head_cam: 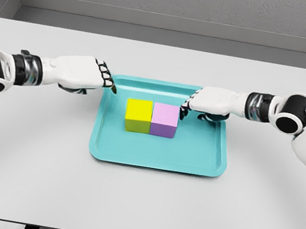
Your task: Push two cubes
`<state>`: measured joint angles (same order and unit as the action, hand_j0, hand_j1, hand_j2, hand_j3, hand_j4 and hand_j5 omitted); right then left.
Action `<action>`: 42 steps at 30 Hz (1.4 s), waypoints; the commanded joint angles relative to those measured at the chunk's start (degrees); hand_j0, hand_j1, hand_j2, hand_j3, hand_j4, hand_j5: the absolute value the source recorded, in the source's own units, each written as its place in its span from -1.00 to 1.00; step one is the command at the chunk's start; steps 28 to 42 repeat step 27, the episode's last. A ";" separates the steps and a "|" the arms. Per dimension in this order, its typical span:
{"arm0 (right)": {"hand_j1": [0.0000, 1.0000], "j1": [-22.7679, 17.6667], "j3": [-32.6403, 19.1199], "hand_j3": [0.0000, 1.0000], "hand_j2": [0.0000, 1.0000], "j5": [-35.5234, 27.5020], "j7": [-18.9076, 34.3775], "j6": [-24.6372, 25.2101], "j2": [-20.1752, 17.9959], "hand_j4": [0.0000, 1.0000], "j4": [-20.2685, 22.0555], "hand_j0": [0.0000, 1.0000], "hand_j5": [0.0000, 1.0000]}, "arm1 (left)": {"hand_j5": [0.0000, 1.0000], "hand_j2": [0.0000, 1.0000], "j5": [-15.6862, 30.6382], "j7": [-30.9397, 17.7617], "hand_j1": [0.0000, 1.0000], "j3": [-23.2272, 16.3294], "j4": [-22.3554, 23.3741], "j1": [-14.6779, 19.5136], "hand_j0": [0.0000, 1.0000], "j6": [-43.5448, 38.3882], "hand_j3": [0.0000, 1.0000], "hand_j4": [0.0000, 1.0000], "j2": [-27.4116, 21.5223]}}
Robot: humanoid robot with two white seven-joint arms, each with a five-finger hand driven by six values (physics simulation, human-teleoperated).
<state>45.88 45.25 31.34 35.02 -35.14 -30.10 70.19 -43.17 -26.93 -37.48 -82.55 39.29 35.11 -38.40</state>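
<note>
Yellow cube [139,111] and pink cube [165,116] sit touching, row running left-right, in teal tray [157,156]. Left hand [83,73] and right hand [211,102] flank them, fingers curled, holding nothing.

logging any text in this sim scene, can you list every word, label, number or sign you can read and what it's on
None: no readable text in the head view.
Yellow cube: plain faces, no print.
Pink cube: plain faces, no print.
Teal tray: no label or brand.
Table: blank.
Left hand and right hand: white shells, dark fingertips, no markings seen.
</note>
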 commanded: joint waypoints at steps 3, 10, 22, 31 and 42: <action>0.20 0.62 0.80 0.20 0.20 0.12 -0.02 0.14 0.92 0.20 -1.02 0.20 0.20 | 0.58 0.58 0.37 0.04 0.58 0.83 1.25 0.00 0.58 -0.11 0.58 0.58 -0.45; 0.20 1.06 0.80 0.20 0.20 0.12 -0.02 0.14 0.21 0.20 -2.78 0.20 0.20 | 0.61 0.61 0.37 0.04 0.61 1.62 1.07 -0.18 0.61 -0.11 0.61 0.61 -0.54; 1.00 -13.00 -23.72 1.00 1.00 -18.16 -0.02 0.14 -29.05 1.00 14.54 1.00 1.00 | 1.00 1.00 10.74 0.39 1.00 4.70 1.51 -0.26 1.00 -0.11 1.00 1.00 -11.08; 1.00 -15.56 -23.46 1.00 1.00 -18.07 -0.02 0.14 -28.88 1.00 12.34 1.00 1.00 | 1.00 1.00 15.75 0.39 1.00 4.78 6.61 -0.35 1.00 -0.11 1.00 1.00 -13.55; 1.00 -15.56 -23.46 1.00 1.00 -18.07 -0.02 0.14 -28.88 1.00 12.34 1.00 1.00 | 1.00 1.00 15.75 0.39 1.00 4.78 6.61 -0.35 1.00 -0.11 1.00 1.00 -13.55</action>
